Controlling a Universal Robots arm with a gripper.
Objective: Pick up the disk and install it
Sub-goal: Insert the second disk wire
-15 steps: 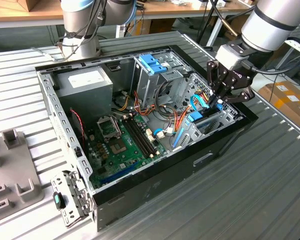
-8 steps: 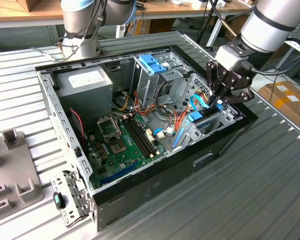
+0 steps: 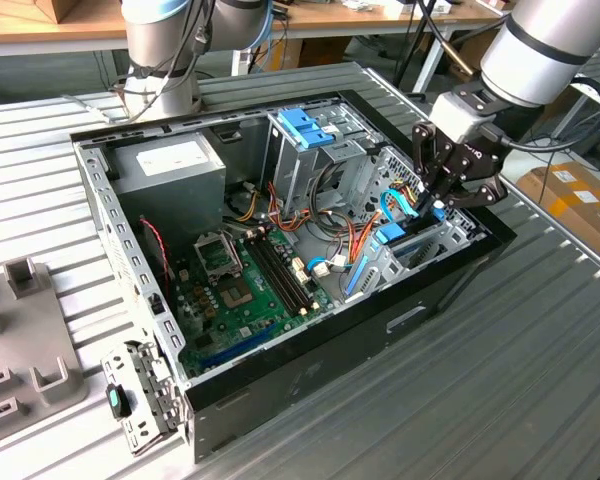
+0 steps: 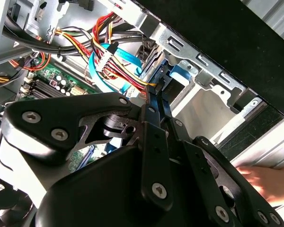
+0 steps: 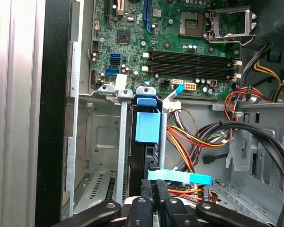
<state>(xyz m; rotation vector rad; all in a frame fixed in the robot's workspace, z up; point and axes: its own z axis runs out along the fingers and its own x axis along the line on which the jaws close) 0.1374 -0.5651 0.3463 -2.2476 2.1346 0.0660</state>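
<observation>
**Disk standing in the drive bay, jaws pinched on its end**

I see my gripper (image 3: 442, 193) lowered into the corner of the open computer case (image 3: 310, 385), fingers (image 5: 151, 198) drawn narrow around the near end of the disk (image 5: 146, 126). The disk stands on edge directly ahead of the jaws, between the metal bay walls (image 5: 121, 142). Beyond it lies the motherboard (image 5: 180, 47); bundled cables (image 5: 199, 139) run beside the jaws.

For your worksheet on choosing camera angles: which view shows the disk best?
The first wrist view: the disk stands on edge in the metal drive bay, blue rail facing the camera. The exterior view shows blue under the end effector. The second wrist view shows a blue sliver.
</observation>
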